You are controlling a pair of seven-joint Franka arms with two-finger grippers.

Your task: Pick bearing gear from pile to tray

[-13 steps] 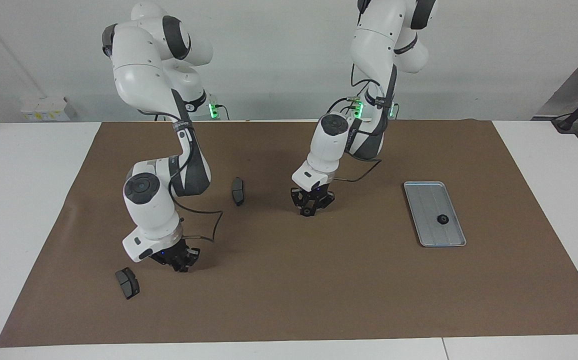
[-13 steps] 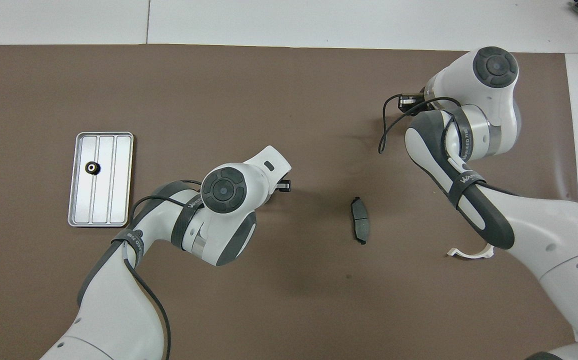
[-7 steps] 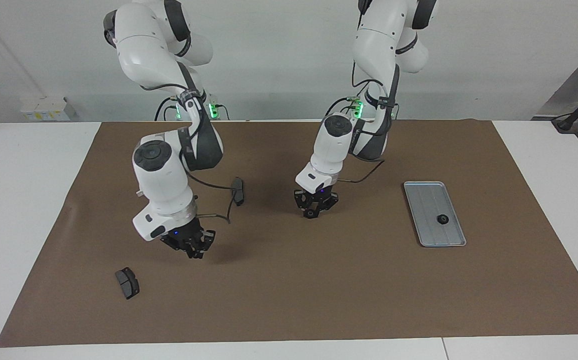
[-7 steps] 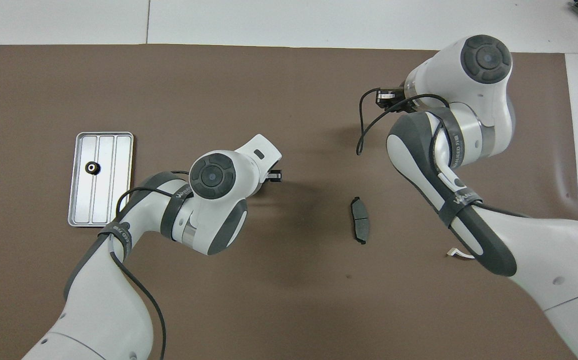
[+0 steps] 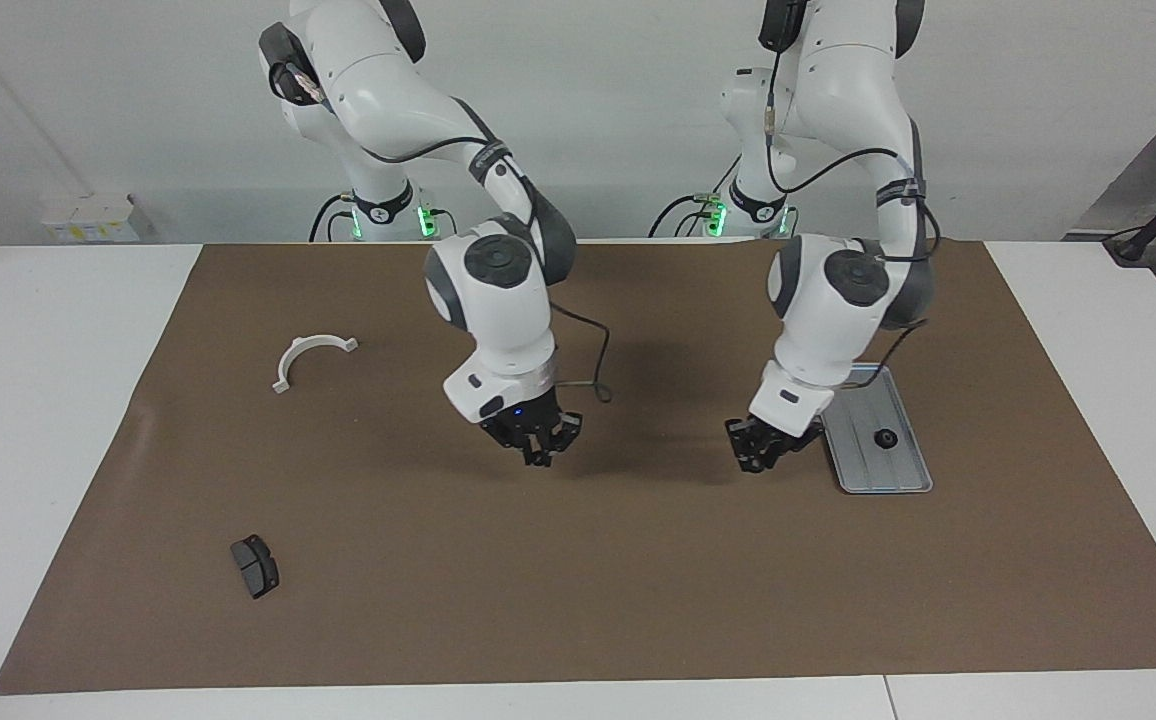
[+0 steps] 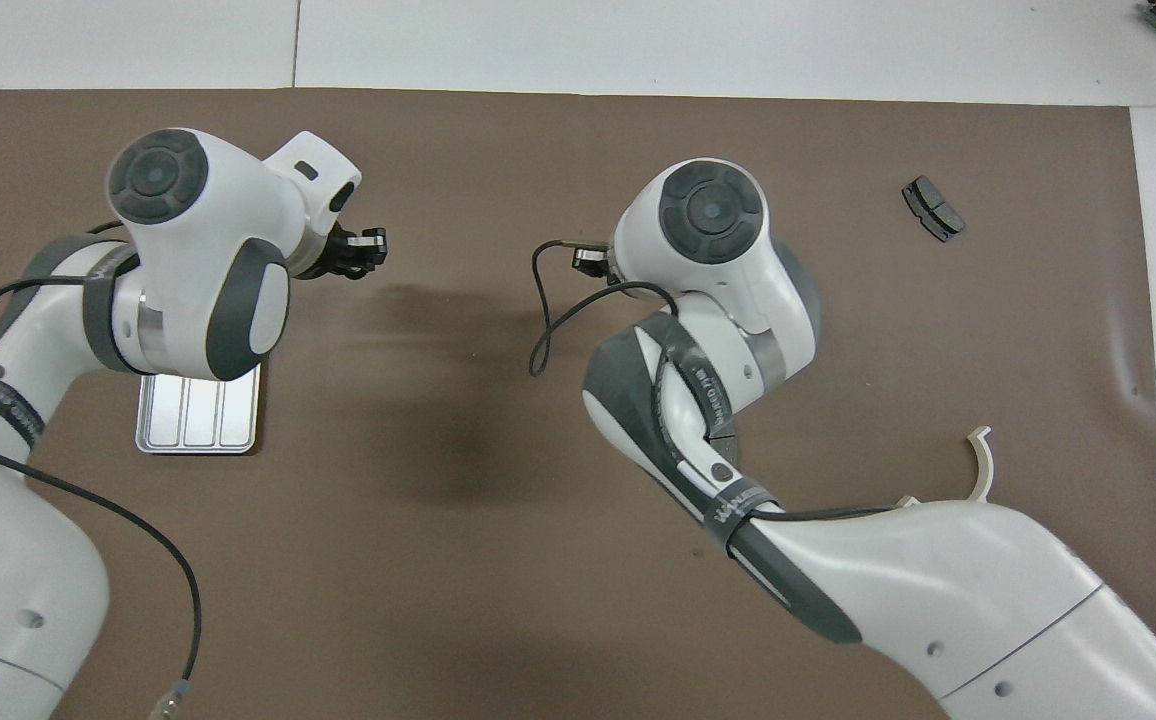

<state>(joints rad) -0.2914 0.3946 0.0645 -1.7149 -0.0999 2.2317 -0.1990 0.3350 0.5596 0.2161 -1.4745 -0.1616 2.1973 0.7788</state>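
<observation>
Beside tray (image 5: 900, 478), left gripper (image 5: 760, 458) — right gripper (image 5: 538, 455) partly open

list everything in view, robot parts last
table: 1, white, under the mat
mat: 1, brown, on the table
tray: 1, silver-grey, toward the left arm's end
bearing gear: 1, black, in the tray
brake pad: 2, dark grey, toward the right arm's end
half-ring bracket: 1, white, nearer the robots than the brake pads
left gripper: 1, black, over the mat beside the tray
right gripper: 1, black, partly open, over the mat's middle
</observation>
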